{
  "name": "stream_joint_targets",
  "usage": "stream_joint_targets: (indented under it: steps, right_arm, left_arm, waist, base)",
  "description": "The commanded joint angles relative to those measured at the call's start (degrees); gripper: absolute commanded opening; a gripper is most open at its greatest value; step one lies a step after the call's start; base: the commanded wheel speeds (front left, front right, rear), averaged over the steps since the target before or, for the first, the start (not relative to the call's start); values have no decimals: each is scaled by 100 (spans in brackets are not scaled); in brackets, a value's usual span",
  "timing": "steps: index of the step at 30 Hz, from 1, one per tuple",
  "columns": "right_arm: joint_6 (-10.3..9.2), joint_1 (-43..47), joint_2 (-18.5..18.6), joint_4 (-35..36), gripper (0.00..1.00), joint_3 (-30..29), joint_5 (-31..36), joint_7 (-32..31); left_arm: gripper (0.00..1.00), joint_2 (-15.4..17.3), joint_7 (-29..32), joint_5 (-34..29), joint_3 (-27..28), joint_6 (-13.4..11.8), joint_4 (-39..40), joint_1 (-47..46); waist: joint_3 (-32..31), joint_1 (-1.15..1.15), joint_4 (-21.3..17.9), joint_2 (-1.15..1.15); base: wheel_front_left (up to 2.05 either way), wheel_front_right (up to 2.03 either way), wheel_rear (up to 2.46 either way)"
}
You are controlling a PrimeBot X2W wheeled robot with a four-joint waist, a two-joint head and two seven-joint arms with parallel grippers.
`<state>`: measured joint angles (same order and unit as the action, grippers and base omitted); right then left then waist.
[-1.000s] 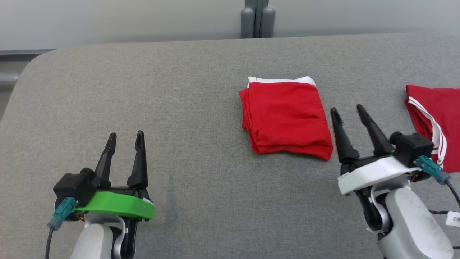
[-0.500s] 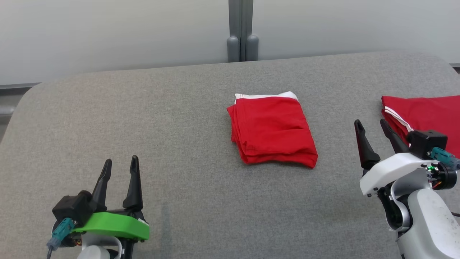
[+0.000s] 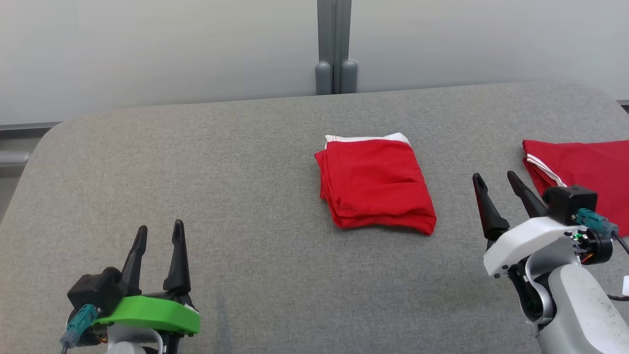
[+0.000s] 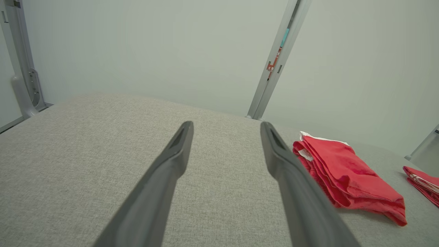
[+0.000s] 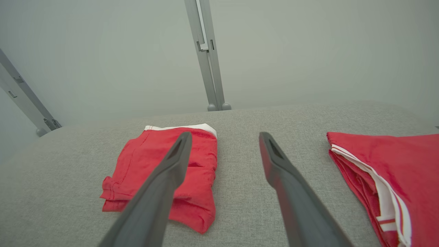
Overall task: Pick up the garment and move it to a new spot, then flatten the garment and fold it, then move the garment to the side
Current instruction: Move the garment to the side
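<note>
Folded red garment [image 3: 376,184] lies on the grey bench [image 3: 196,162], a bit right of centre in the head view. It is a compact, roughly square stack. Layered edges show on its left and near sides, and a white band peeks out at the far edge. Nothing is touching it.

Left claw [image 3: 160,226] is at lower left of the head view, released. Its fingers are spread with nothing between them, pointing toward the bench's far edge. It is well apart from the garment. A green mount [image 3: 147,314] sits behind the fingers. In the left wrist view its fingers [image 4: 164,178] frame bare bench fabric, with the garment off to their right.

Right claw [image 3: 494,175] is at lower right, also released and empty, fingers tilted slightly left, on a white mount [image 3: 526,238]. It sits between the folded red garment and a second red garment [image 3: 585,167], near both and touching neither. In the right wrist view one finger overlaps the folded stack in the picture. The other points at bare fabric in the gap between the two garments.

The second red garment lies at the bench's right side, cut off by the frame edge, with white stripes along its left edge.

A pale wall [image 3: 147,49] stands behind the bench. A grey post [image 3: 335,49] stands upright at the far edge, roughly in line with the folded stack.
</note>
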<state>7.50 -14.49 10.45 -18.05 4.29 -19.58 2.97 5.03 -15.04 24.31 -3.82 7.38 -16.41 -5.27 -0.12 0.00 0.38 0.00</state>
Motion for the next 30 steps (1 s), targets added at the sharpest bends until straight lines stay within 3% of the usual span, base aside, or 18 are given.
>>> stream_joint_targets:
  steps: [1, 15, 25, 30]
  right_arm:
    - [-3, 57, 47, -17, 100, 10, -33, 46]
    - [-3, -339, 75, -126, 100, 103, 27, -210]
    - [-3, -1794, -168, -1321, 100, -290, -16, -1861]
    - [-3, -2283, -319, -2035, 100, -689, 163, -2285]
  left_arm:
    - [100, 29, -15, -33, 20, 19, -6, 105]
    - [100, 46, -15, -50, 70, 19, 110, -125]
    - [100, -9, -15, -102, -184, 19, 410, -542]
    - [100, -69, -15, -140, -276, 19, 579, -674]
  waist:
    - [2, 0, 10, 0]
    - [248, 0, 85, 0]
    - [952, 0, 532, 0]
    - [1256, 0, 874, 0]
  base:
    - [0, 0, 0]
    - [0, 0, 0]
    - [0, 0, 0]
    - [0, 0, 0]
